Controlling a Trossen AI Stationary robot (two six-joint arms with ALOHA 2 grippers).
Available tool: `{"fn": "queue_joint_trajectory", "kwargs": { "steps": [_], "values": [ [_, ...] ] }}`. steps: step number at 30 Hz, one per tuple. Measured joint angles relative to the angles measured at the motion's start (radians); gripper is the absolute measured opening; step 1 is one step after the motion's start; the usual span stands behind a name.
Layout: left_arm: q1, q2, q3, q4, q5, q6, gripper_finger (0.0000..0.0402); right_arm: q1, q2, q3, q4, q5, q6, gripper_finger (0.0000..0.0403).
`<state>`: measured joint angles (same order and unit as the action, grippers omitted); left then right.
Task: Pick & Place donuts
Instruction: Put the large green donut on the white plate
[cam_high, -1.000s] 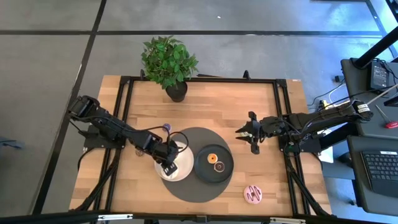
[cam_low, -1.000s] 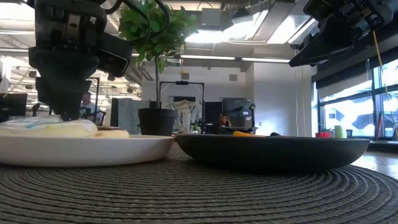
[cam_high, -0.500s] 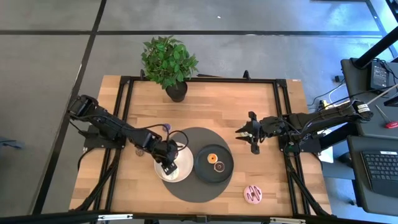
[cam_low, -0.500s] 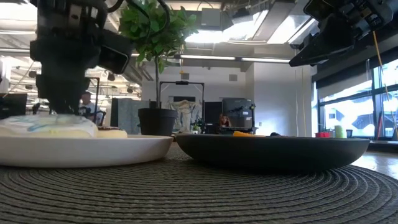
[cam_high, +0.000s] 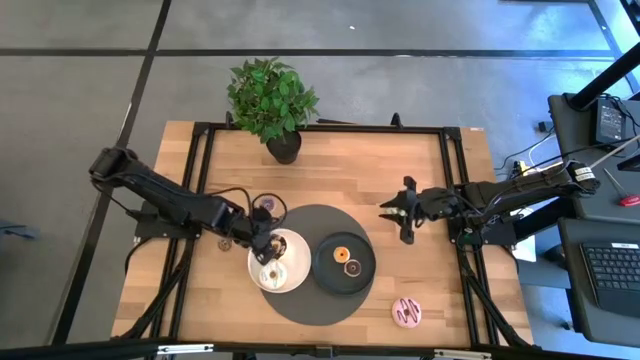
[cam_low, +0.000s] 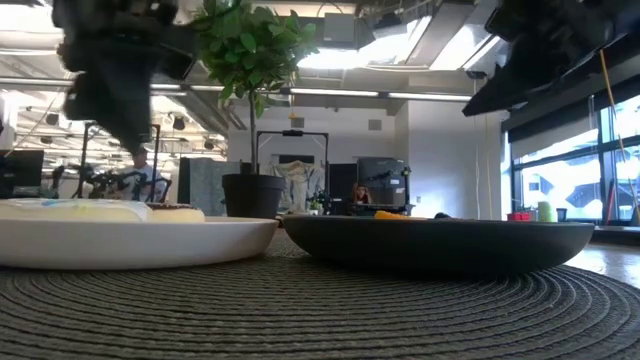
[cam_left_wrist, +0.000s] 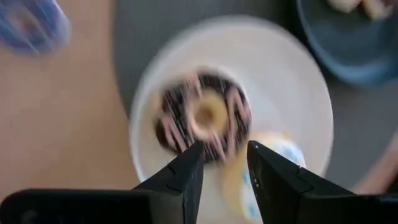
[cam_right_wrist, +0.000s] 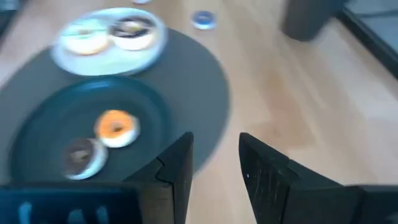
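Since a second ago the left gripper (cam_high: 262, 243) has pulled back from the middle of the white plate (cam_high: 297, 283) to its far-left rim, leaving a donut behind, while the right gripper (cam_high: 404, 222) has barely stirred, waiting well to the right of that plate. From above, the white plate holds a chocolate donut (cam_high: 278, 246) and a white donut (cam_high: 274, 273); the black plate (cam_high: 358, 270) touching its right side holds an orange donut (cam_high: 342, 255), a pink donut (cam_high: 407, 312) lies well off toward the near right, and a purple donut (cam_high: 266, 205) sits just beyond the plate's far-left edge. At table height the left gripper (cam_low: 115, 70) hangs clear above the white plate (cam_low: 180, 240). The left wrist camera shows its fingers (cam_left_wrist: 186, 174) apart with nothing between them, over the chocolate donut (cam_left_wrist: 202, 118). The right wrist camera shows that arm's fingers (cam_right_wrist: 177, 165) apart and empty too. These toy rings look light and fairly stiff, likely smooth on the icing, so pinching across one side of the ring, one finger through the hole, seems safest.
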<state>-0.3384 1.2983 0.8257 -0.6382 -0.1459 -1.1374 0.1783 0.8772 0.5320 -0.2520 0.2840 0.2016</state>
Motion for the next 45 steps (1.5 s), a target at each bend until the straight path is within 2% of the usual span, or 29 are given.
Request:
{"fn": "queue_joint_trajectory", "kwargs": {
  "steps": [4, 7, 10, 14, 17, 20, 24, 28, 32, 39, 45],
  "values": [
    [0.0, -0.009, 0.0, 0.02, -0.143, 0.089, 0.012, -0.001, 0.0, 0.0, -0.062, 0.09, 0.028, 0.0131],
    [0.0, -0.007, 0.0, 0.049, -0.235, 0.141, 0.012, -0.035, 0.0, 0.0, -0.15, 0.19, 0.202, 0.0131],
    [0.0, -0.006, 0.0, 0.073, -0.316, 0.181, 0.0118, -0.087, 0.0, 0.0, -0.26, 0.191, 0.291, 0.0131],
    [0.0, -0.006, 0.0, 0.111, -0.382, 0.25, 0.0116, -0.136, 0.0, 0.0, -0.309, 0.188, 0.312, 0.0131],
    [0.0, -0.006, 0.0, 0.123, -0.399, 0.272, 0.0118, -0.152, 0.0, 0.0, -0.304, 0.186, 0.293, 0.0131],
    [0.0, -0.006, 0.0, 0.125, -0.402, 0.27, 0.012, -0.176, 0.008, 0.0, -0.33, 0.167, 0.342, 0.0134],
    [0.0, -0.005, 0.0, 0.125, -0.406, 0.272, 0.0119, -0.197, 0.045, 0.0, -0.381, 0.14, 0.41, 0.0155],
    [0.0, -0.005, 0.0, 0.126, -0.414, 0.311, 0.0115, -0.196, 0.087, 0.0, -0.367, 0.159, 0.399, 0.0181],
    [0.0, -0.005, 0.0, 0.126, -0.414, 0.322, 0.0115, -0.198, 0.139, 0.0, -0.372, 0.119, 0.444, 0.0192],
    [0.0, -0.005, 0.0, 0.127, -0.421, 0.322, 0.0118, -0.225, 0.254, 0.0, -0.383, 0.082, 0.504, 0.0177],
    [0.0, -0.005, 0.0, 0.127, -0.429, 0.322, 0.0114, -0.246, 0.323, 0.0, -0.415, 0.002, 0.523, 0.0157]
  ]
}}
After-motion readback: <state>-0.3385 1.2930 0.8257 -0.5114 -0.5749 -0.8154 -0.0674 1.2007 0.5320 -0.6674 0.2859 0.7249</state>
